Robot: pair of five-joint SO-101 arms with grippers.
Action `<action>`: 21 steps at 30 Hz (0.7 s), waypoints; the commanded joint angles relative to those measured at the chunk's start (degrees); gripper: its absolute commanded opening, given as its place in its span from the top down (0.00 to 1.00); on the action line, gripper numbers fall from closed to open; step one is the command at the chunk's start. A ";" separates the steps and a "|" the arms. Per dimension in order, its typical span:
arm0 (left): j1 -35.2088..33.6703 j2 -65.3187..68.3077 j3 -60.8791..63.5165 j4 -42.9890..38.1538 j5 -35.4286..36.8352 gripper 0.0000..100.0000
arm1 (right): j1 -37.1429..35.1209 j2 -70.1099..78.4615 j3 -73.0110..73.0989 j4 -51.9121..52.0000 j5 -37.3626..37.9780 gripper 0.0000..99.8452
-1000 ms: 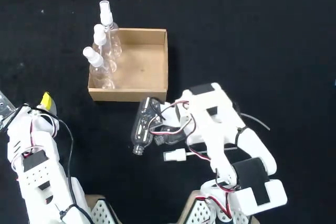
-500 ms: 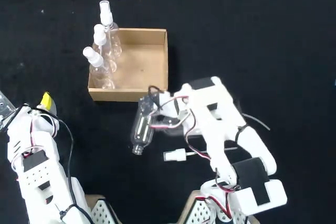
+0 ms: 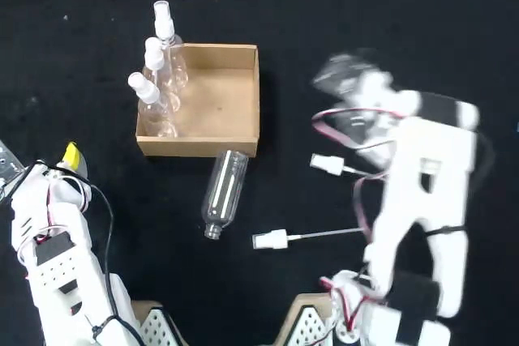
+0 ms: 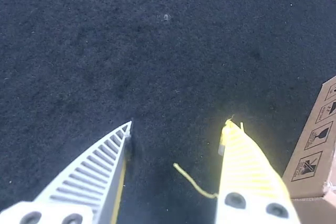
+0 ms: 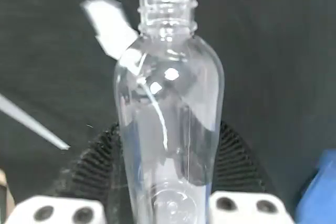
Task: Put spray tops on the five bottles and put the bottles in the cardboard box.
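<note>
since a second ago our right arm has swung up and away from the near middle of the table [image 3: 122, 22] toward its far right.

nearest us, the left gripper [image 4: 178, 129] hangs over bare cloth beside a corner of the cardboard box [image 3: 195, 147], jaws apart and holding nothing. a little farther out the nearer spray top [image 3: 271, 239] lies flat with its dip tube trailing right. just beyond it the lying bottle [image 3: 224, 192] rests on its side, neck open, its base close to the box wall. the farther spray top [image 3: 327, 164] lies to the right of that. three capped bottles [image 3: 154, 107] stand in the box along its left side. farthest out, the right gripper [image 5: 168, 140] is clamped low on the held bottle [image 5: 168, 103], whose neck is open and points away from the wrist.

we judge the step to be capping this bottle. we should keep the neck steady and clear of the table. the left gripper would take a spray top by its head, so the thin tube can find the mouth before we press down. a tilted tube will likely catch on the rim.
</note>
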 commanded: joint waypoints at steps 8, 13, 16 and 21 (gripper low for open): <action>-0.48 -1.23 -0.84 -1.23 -0.09 0.75 | 37.71 23.52 -3.82 -11.34 -6.59 0.85; -0.48 -1.23 -0.84 -1.23 -0.09 0.75 | 41.49 31.16 -8.75 -10.64 -3.78 0.71; -0.48 -1.23 -0.84 -1.23 -0.09 0.75 | 41.41 33.10 -13.05 -6.51 -3.16 0.63; -0.57 -1.23 -0.84 -1.23 -0.09 0.75 | 40.09 33.71 -22.29 2.46 -3.08 0.64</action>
